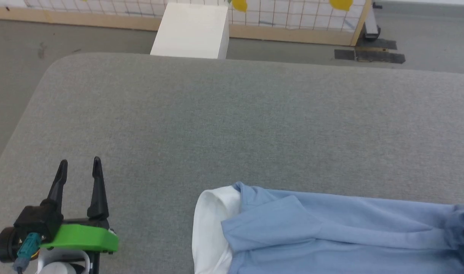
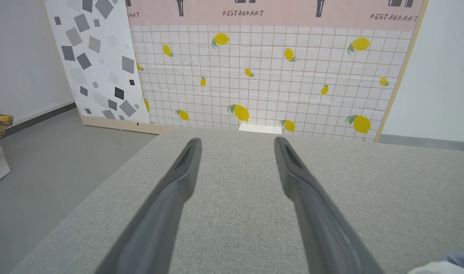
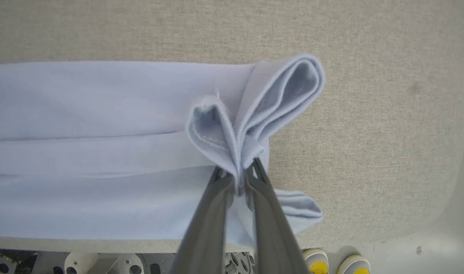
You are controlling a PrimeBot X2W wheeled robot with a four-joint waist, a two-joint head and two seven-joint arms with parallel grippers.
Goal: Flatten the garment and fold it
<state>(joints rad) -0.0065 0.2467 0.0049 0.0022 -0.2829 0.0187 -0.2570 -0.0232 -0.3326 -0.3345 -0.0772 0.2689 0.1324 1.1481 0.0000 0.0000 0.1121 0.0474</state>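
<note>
The garment [image 1: 331, 228], a light blue T-shirt with white inside fabric showing at its left end, lies as a long folded strip on the grey table [image 1: 232, 125] at the lower right of the head view. In the right wrist view my right gripper [image 3: 237, 173] is shut on a bunched fold at the garment's [image 3: 102, 152] end, with cloth puffing up above the fingertips. My left gripper [image 1: 79, 167] hovers open over bare table at the lower left, well left of the garment. Its two fingers [image 2: 178, 179] stand wide apart with nothing between them.
A white box [image 1: 192, 30] stands on the floor beyond the table's far edge. A lemon-patterned panel [image 2: 262, 76] leans against the wall behind it. The table's rounded corner [image 1: 60, 64] is at the far left. The robot's base and a pair of shoes with yellow on them show below the table's near edge.
</note>
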